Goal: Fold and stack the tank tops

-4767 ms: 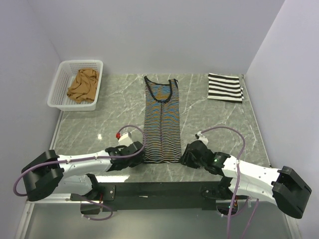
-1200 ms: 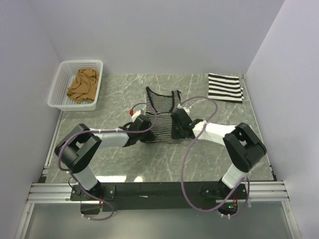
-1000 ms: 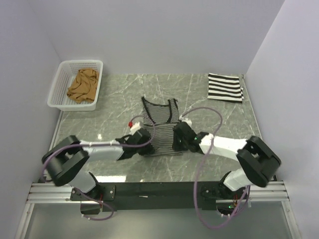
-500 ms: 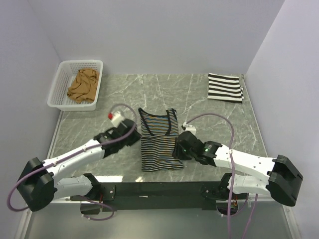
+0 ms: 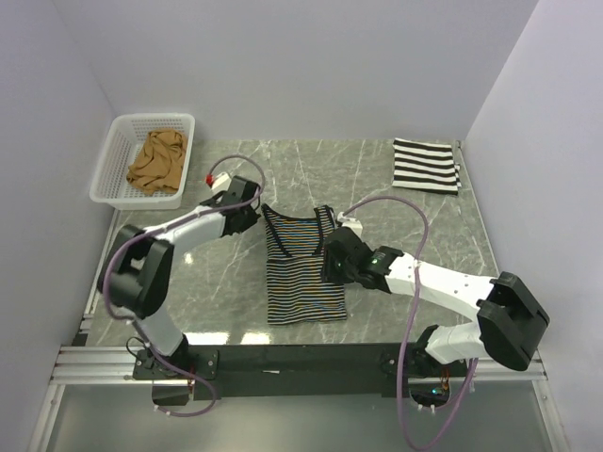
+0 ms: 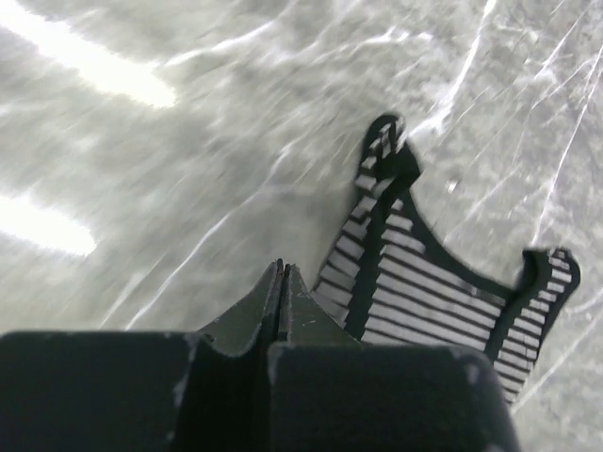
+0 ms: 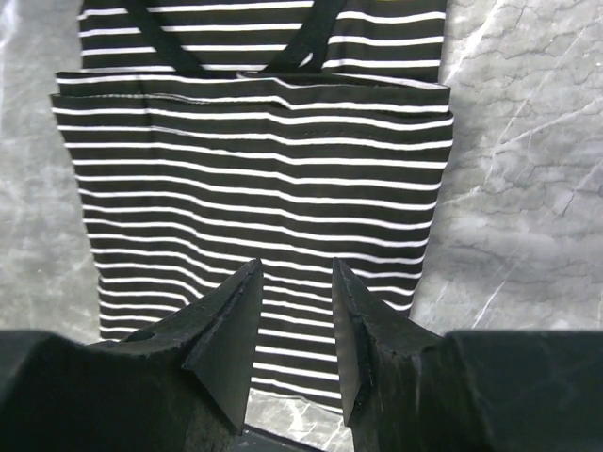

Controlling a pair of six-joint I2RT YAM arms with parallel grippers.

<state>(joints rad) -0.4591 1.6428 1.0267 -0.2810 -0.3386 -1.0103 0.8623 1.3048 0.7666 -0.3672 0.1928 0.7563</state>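
The thin dark multicolour striped tank top [image 5: 301, 271] lies flat mid-table, folded shorter, straps toward the far side. My left gripper [image 5: 254, 216] is shut and empty, just off the top's far-left strap. In the left wrist view the closed fingertips [image 6: 281, 269] are over bare table beside the straps [image 6: 426, 290]. My right gripper [image 5: 332, 264] hovers open over the top's right edge, and its wrist view shows the striped fabric [image 7: 254, 179] beneath the gripper [image 7: 297, 275]. The black-and-white striped top [image 5: 426, 166] lies folded at the far right. The tan-brown top [image 5: 158, 162] is crumpled in the basket.
A white mesh basket [image 5: 105, 171] stands at the far left corner against the wall. Walls close the table on the left, back and right. The arms' base rail [image 5: 301, 360] runs along the near edge.
The multicolour top, full length earlier, now lies folded shorter and nearer. In the last half second my left gripper shut and moved toward the far side. The right gripper rose and moved several centimetres across.
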